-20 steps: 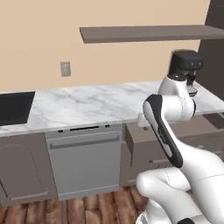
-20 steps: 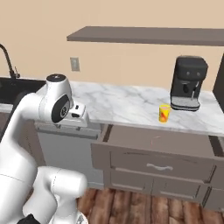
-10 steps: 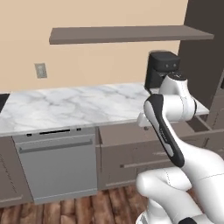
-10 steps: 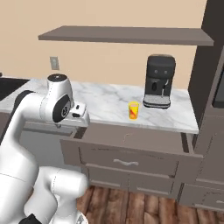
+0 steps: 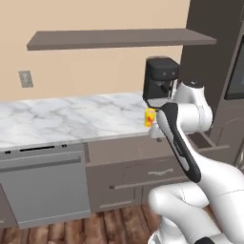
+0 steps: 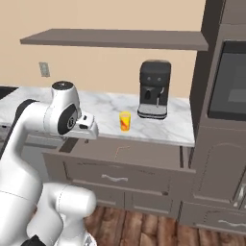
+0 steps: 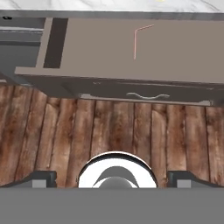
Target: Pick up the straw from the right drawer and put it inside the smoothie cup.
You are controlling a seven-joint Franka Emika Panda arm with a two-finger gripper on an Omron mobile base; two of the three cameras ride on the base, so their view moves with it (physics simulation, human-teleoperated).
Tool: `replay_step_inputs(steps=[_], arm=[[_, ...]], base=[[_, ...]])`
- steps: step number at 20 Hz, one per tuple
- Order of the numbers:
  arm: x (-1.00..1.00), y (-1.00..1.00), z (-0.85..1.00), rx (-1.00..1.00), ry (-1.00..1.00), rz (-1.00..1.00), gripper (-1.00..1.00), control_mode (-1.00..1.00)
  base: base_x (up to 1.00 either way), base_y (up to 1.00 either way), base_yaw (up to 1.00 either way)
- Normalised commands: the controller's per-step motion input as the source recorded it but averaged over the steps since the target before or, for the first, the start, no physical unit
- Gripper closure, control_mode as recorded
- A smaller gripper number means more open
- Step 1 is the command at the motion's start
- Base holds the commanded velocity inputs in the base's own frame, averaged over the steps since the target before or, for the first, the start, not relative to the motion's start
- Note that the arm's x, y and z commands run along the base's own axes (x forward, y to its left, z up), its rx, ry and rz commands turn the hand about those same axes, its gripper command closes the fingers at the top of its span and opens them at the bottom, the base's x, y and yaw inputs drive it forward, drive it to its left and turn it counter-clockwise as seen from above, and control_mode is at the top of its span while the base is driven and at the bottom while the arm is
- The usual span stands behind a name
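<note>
Down at the bottom of the hand view the claw (image 7: 112, 177) shows its two dark tips set wide apart with nothing between them, so it stands open, high above the wood floor (image 7: 57, 131). Beyond it the right drawer (image 7: 127, 52) is pulled out, and the straw (image 7: 136, 40) lies loose on its flat bottom, bent end toward the tabletop (image 6: 144, 115). On that marbled tabletop the smoothie cup (image 6: 125, 121) stands just beside the black coffee machine (image 6: 154, 89), under a long wall shelf (image 6: 115, 38). A silver-grey dishwasher (image 5: 45, 190) sits to the left. Since half a second ago both base views have slid along the cabinets, so the cup and machine now sit nearer centre.
</note>
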Motion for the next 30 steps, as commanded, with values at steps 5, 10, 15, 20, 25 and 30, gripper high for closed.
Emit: replay_step_inputs(steps=[5,10,15,20,25,30], arm=[[0.0,0.0,0.0,0.0,0.0,0.0,-1.0,1.0],[0.0,0.0,0.0,0.0,0.0,0.0,-1.0,1.0],[0.0,0.0,0.0,0.0,0.0,0.0,-1.0,1.0],[0.0,0.0,0.0,0.0,0.0,0.0,-1.0,1.0],[0.0,0.0,0.0,0.0,0.0,0.0,-1.0,1.0],[0.0,0.0,-0.01,0.0,0.0,0.0,-1.0,-1.0]], base=[[0.36,-0.34,0.0],[0.44,-0.07,0.0],[0.37,0.0,0.0],[0.27,0.0,0.0],[0.14,0.0,0.0],[0.06,0.0,0.0]])
